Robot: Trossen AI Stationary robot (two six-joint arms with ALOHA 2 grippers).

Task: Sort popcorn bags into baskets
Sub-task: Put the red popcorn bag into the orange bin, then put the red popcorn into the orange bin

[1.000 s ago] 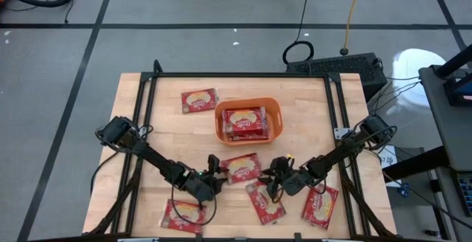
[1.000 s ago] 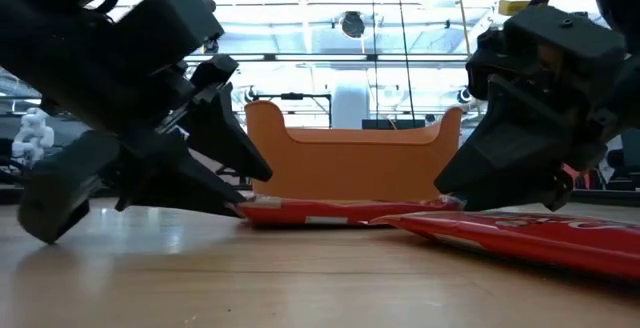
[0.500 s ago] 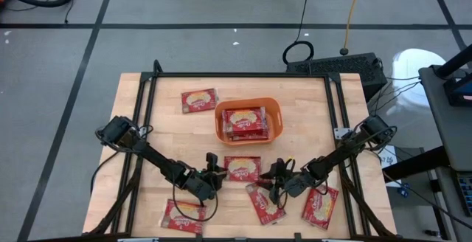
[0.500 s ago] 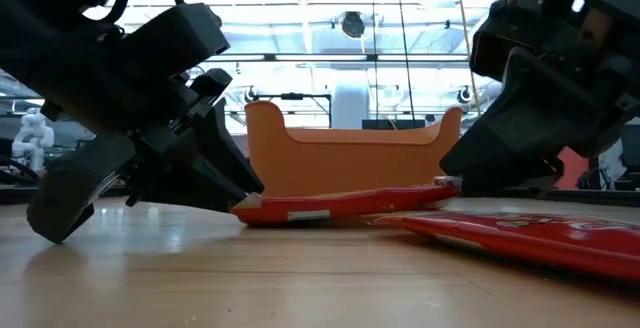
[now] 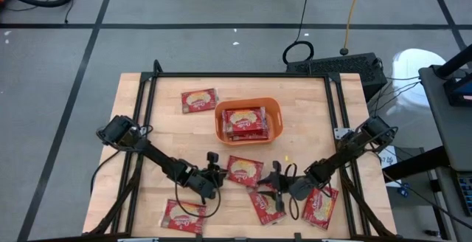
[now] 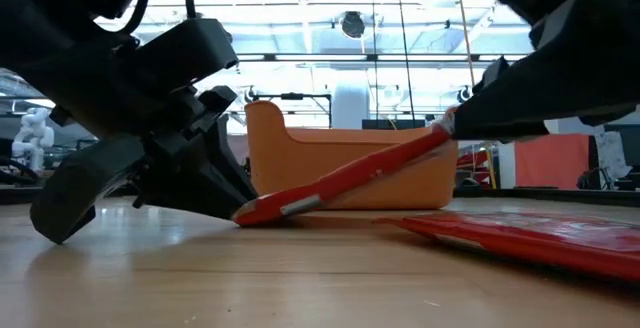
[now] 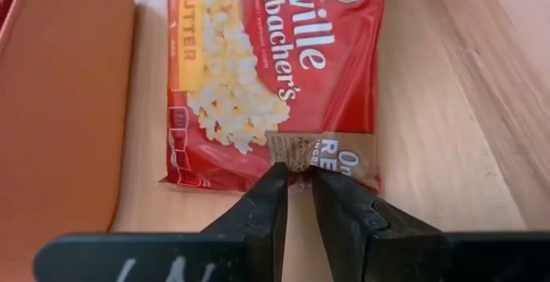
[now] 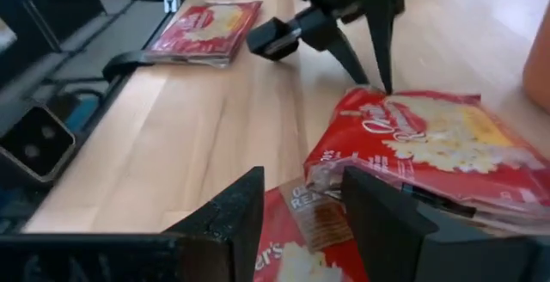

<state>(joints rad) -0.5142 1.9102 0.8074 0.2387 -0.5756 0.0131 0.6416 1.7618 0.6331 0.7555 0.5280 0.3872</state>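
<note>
Both fingers pinch popcorn bag (image 5: 244, 170), one end raised

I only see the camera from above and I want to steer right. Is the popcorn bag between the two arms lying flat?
Observer: No. In the low view the popcorn bag slants: its end by the right tool is raised and the other end rests on the table.
Operator: Is the left tool holding it?
Observer: Yes. The left wrist view shows the left tool pinched on the bag's edge, at a brown tab.
Operator: What does the bag say?
Observer: "Butter", beside a popcorn picture.
</note>
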